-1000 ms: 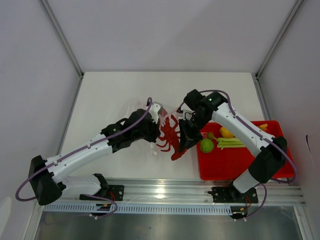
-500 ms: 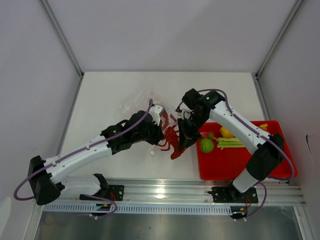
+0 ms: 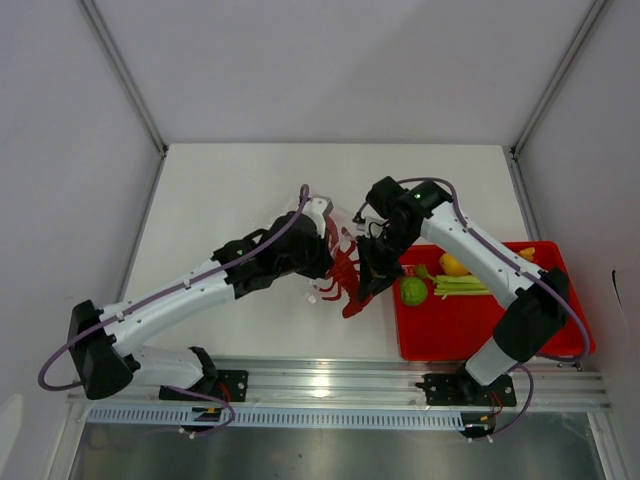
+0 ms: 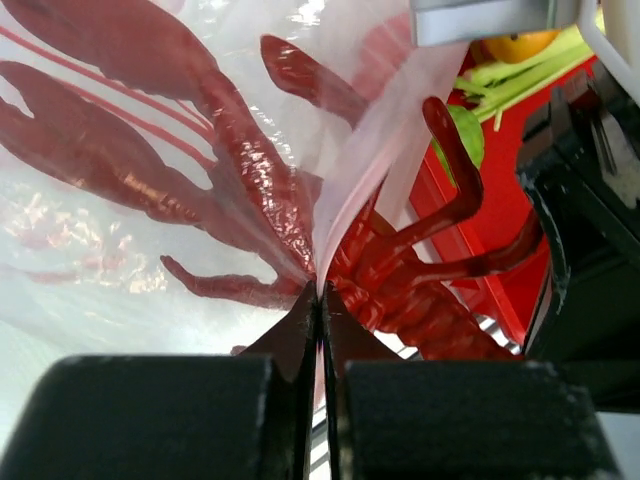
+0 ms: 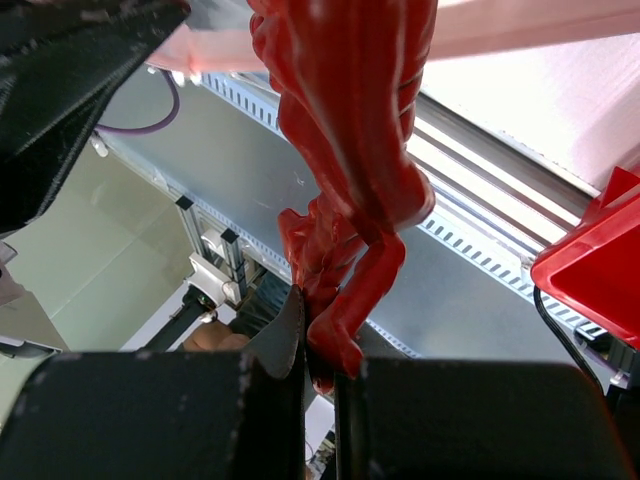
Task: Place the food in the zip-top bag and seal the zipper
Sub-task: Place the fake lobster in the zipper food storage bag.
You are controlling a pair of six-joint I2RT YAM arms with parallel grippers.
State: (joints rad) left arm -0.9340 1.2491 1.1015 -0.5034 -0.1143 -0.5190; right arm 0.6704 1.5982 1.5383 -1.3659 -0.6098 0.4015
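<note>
Barely discernible from above: clear zip-top bag (image 4: 90, 290), edge pinched in tight-closed left gripper (image 4: 320, 300). Clamped by right gripper (image 5: 318, 345): red crayfish-like food piece (image 5: 350, 150), top cropped.

Red plastic lobster toy (image 3: 345, 272) was above the white table (image 3: 230, 200), between left gripper (image 4: 320, 305) and right gripper (image 5: 318, 340), against the clear crinkly zip-top bag (image 4: 120, 260). Right of it lay the red plastic tray (image 3: 470, 335), holding a round green fruit (image 3: 414, 291), a long pale-green stalk (image 3: 465, 286) beside it, and a yellow piece (image 3: 453, 265) behind.
</note>
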